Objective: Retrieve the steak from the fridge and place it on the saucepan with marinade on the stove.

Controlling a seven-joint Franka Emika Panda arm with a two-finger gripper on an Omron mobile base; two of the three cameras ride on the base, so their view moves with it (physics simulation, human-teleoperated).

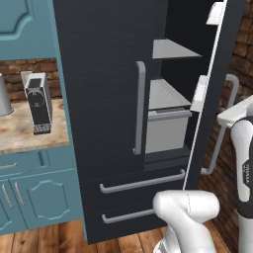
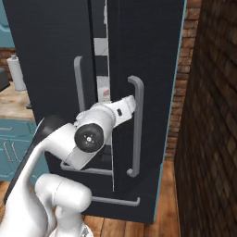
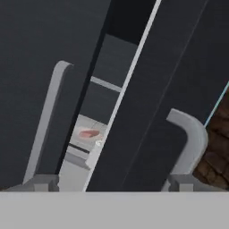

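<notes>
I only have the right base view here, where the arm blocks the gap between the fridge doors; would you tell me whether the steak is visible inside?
Observer: Yes. In the hand view the steak lies on a grey shelf, seen through the gap.
Operator: Thank you. How far open is the right door?
Observer: In the left base view the right door is swung well out, exposing shelves and a grey bin.
Operator: And the left door?
Observer: The left door looks closed in the left base view.
Operator: Is the gripper holding anything?
Observer: No. The gripper is open in the hand view, nothing between its tips.
</notes>
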